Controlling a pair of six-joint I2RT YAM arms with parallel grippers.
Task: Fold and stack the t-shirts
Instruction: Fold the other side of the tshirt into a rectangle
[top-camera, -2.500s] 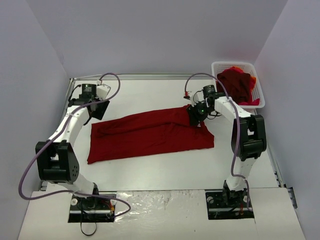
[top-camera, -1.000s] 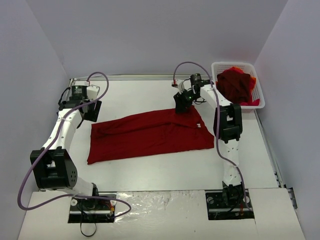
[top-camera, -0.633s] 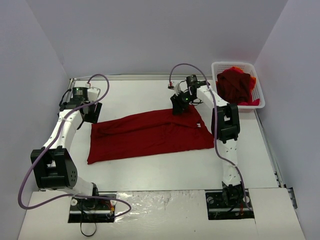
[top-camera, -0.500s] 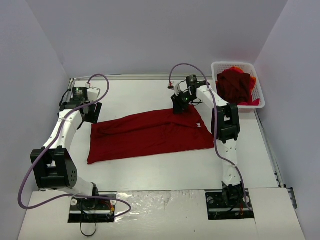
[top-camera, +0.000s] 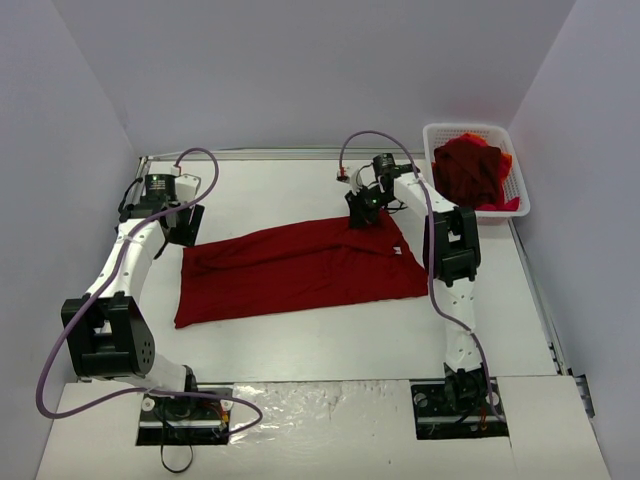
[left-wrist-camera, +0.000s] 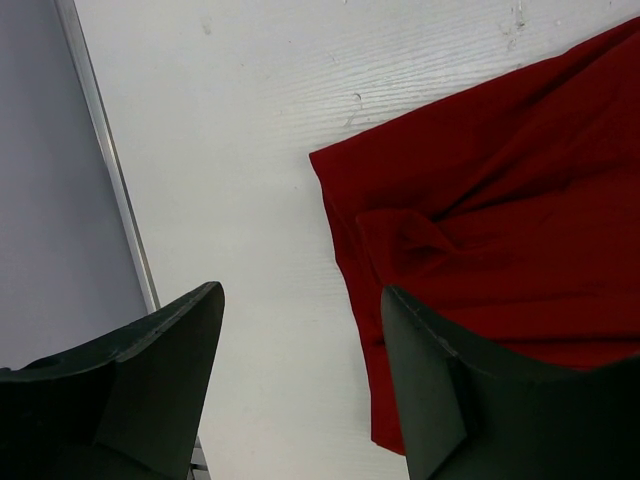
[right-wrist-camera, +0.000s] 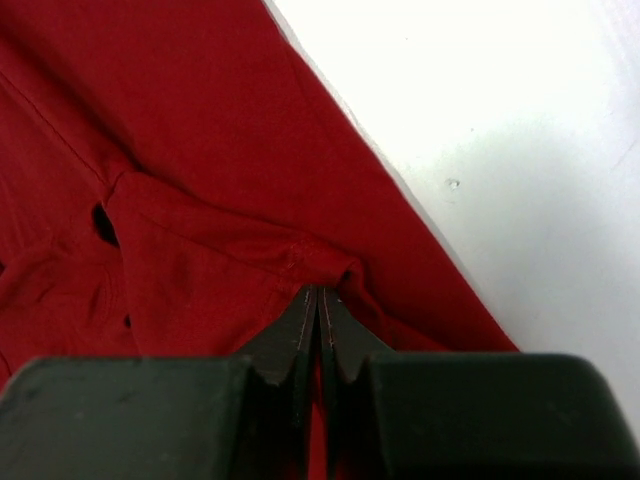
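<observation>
Left of the top view: we found the left gripper (left-wrist-camera: 300, 330) gaping, empty, over bare table (left-wrist-camera: 230, 150) just beside the shirt (top-camera: 300, 265) corner. The shirt lay spread mid-frame. At its upper-right edge the right gripper (right-wrist-camera: 318, 292) was clamped on a cloth ridge. Upper right: other shirts (top-camera: 475, 170) in the basket (top-camera: 470, 127). We judged the first fold was starting; next, the left gripper must take its corner.

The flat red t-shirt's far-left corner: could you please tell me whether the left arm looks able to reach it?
Probably yes: the left gripper hangs open just beside that corner of the t-shirt, with nothing lying between them.
</observation>
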